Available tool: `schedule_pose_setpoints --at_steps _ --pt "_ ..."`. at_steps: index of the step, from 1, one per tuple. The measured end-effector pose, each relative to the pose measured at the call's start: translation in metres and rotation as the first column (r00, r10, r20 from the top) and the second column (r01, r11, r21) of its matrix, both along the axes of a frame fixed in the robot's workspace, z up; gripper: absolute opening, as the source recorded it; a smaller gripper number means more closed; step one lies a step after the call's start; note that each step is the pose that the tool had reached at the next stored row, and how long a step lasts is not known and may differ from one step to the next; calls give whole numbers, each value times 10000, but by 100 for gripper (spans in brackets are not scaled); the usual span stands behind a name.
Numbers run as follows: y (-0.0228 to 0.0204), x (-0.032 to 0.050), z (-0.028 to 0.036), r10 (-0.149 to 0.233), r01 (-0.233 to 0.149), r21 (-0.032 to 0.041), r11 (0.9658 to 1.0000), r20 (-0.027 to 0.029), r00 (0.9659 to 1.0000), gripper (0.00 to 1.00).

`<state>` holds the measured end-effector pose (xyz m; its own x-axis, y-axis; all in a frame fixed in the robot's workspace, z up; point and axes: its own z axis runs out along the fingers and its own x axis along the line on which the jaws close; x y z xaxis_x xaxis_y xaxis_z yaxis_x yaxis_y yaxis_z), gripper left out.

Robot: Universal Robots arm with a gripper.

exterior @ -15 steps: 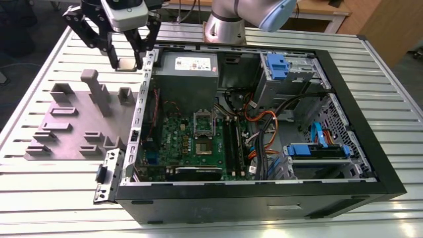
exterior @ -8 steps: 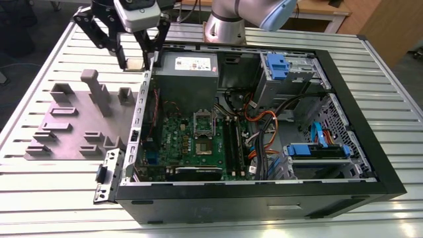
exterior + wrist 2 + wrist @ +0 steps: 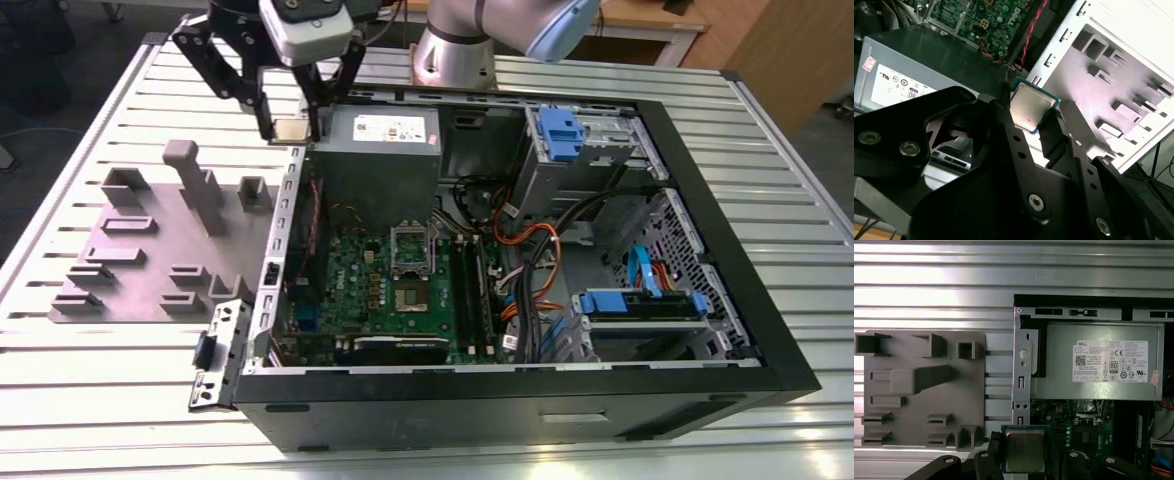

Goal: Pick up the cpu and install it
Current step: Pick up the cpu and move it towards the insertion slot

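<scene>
The cpu (image 3: 1030, 106) hangs in the air, gripped by its edges between the two black fingers (image 3: 1006, 125) of the gripper (image 3: 287, 128), its silver top showing in both wrist views. Below the fingertips lies the side edge of the open computer case (image 3: 507, 410), with the power supply (image 3: 380, 150) to one side of them and the grey block plate (image 3: 147, 260) to the other

Black gripper fingers (image 3: 1009, 135) hide two edges of the small square silver-topped cpu (image 3: 1029, 106). The exterior view crops the pale grey arm (image 3: 454, 50).
</scene>
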<state>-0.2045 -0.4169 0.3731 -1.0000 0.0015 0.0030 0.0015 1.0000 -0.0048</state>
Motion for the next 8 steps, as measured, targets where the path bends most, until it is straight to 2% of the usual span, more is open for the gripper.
schedule_pose_setpoints --at_steps 8 --pt "0 217 0 0 0 0 10000 0 10000 47"
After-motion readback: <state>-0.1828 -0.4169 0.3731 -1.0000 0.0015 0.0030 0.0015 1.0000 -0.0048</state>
